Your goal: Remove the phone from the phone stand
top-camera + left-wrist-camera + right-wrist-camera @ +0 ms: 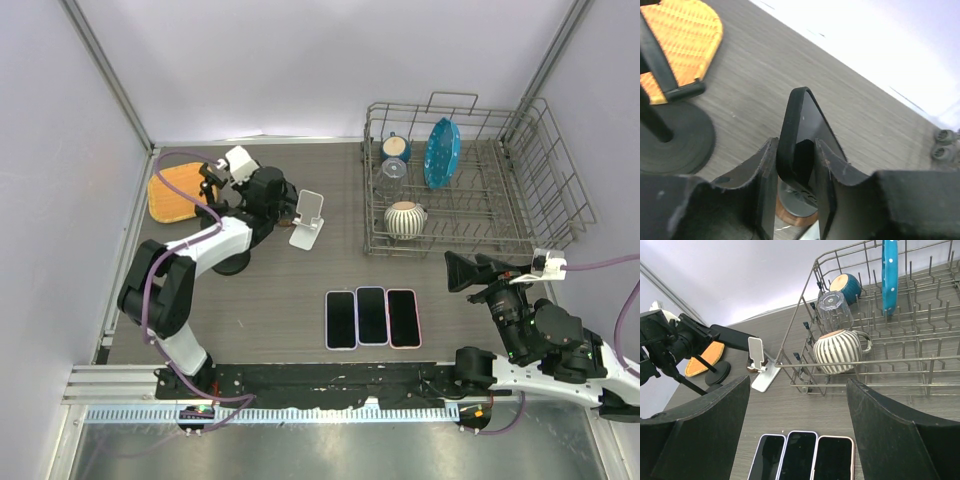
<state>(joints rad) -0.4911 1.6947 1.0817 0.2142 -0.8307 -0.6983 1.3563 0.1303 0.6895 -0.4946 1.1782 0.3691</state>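
Left fingers [765, 175] pinched on phone [801, 125], at 9 o'clock of white stand [310, 208], apparently clear of it. Thin, stiff, light, glassy-slick; wants firm pinch across faces. Right fingers [695, 425] spread wide.

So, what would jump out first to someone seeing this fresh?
The left tool pinching a thin black phone edge-on, beside the white phone stand toward the far left. Then three dark phones lying flat in a row at near centre, and the wire dish rack far right.
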